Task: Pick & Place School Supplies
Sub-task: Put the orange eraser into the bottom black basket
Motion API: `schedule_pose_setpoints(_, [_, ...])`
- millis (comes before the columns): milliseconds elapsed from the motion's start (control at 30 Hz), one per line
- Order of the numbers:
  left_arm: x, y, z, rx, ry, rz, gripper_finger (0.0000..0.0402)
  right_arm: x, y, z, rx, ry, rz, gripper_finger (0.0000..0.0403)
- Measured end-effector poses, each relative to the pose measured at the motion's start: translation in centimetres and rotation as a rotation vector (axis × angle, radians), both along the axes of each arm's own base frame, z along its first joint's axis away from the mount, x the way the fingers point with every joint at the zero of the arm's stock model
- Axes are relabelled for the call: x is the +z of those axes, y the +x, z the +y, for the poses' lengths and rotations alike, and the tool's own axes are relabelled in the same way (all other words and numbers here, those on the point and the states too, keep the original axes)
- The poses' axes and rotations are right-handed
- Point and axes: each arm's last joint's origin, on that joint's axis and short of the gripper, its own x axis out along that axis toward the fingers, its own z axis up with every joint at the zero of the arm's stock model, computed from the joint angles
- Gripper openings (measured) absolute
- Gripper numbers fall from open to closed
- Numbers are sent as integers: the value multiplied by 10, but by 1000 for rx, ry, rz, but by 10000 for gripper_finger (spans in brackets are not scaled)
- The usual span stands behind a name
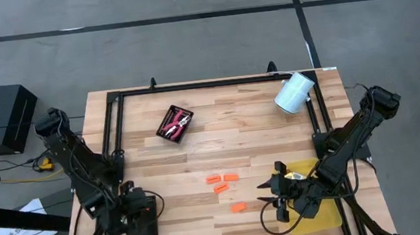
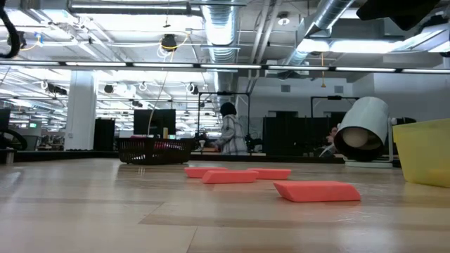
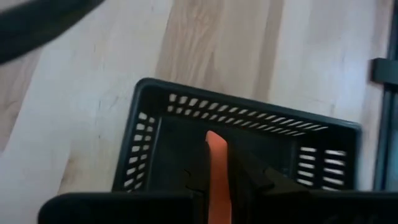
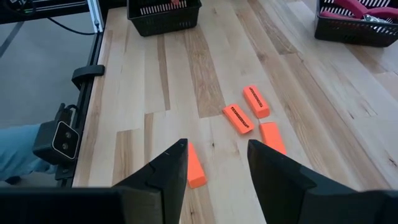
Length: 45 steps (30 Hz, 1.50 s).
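Overhead, a wooden table (image 1: 228,143) filled the middle of the frame, with a dark arm at each lower corner.

Nearest, at lower left, the left gripper (image 3: 217,180) hung over a black mesh tray (image 1: 141,216). Its fingers were pressed together on an orange piece (image 3: 217,168), pinched upright above the tray's inside.

At lower right, the right gripper (image 4: 214,163) hovered over bare wood with its fingers spread and nothing between them. Beside that arm, a yellow bin (image 1: 323,213) sat at the table's lower right edge.

Between the two arms, four orange pieces lay flat on the wood. One (image 1: 238,207) lay lowest, closest to the right gripper. Three more (image 1: 221,182) lay in a loose cluster just above it, near each other.

Farther up, left of centre, a second black tray (image 1: 174,125) held red-handled tools (image 1: 173,123). At upper right, a white lamp stood near the table's far edge.

From table height, beyond the far edge, a person (image 2: 230,131) stood in the room behind.
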Motion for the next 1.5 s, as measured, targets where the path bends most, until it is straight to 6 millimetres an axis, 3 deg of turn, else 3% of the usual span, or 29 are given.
schedule_pose_setpoints(200, [-11, -1, 3, 11, -14, -3, 25, 0, 0, 0, 2, 2, 1, 159])
schedule_pose_setpoints(533, [-11, -1, 3, 24, -25, -9, 161, 0, 4, -5, -19, 4, 3, 159])
schedule_pose_setpoints(667, [-11, 0, 2, 40, -23, -49, 187, 0, 5, -6, -22, 2, 4, 159])
schedule_pose_setpoints(767, [-7, 5, 0, 80, -6, -193, 191, 0, 5, -6, -21, 0, 4, 159])
schedule_pose_setpoints(933, [8, 19, -8, 59, 102, -509, 179, 0, 5, -6, -21, -2, 5, 159])
schedule_pose_setpoints(1000, [12, 29, -7, 29, 157, -552, 168, 0, 5, -6, -21, -3, 7, 159])
schedule_pose_setpoints(1133, [14, 53, 6, 4, 282, -560, 131, -1, 6, -7, -27, -4, 8, 159])
schedule_pose_setpoints(1267, [9, 82, 20, -29, 400, -536, 70, 0, 8, -10, -42, -3, 6, 159])
schedule_pose_setpoints(1400, [-3, 114, 38, -40, 345, -486, 10, -1, 11, -13, -52, -8, 9, 159])
schedule_pose_setpoints(1500, [-19, 135, 57, -28, 277, -408, 10, -1, 12, -15, -39, -36, 13, 159])
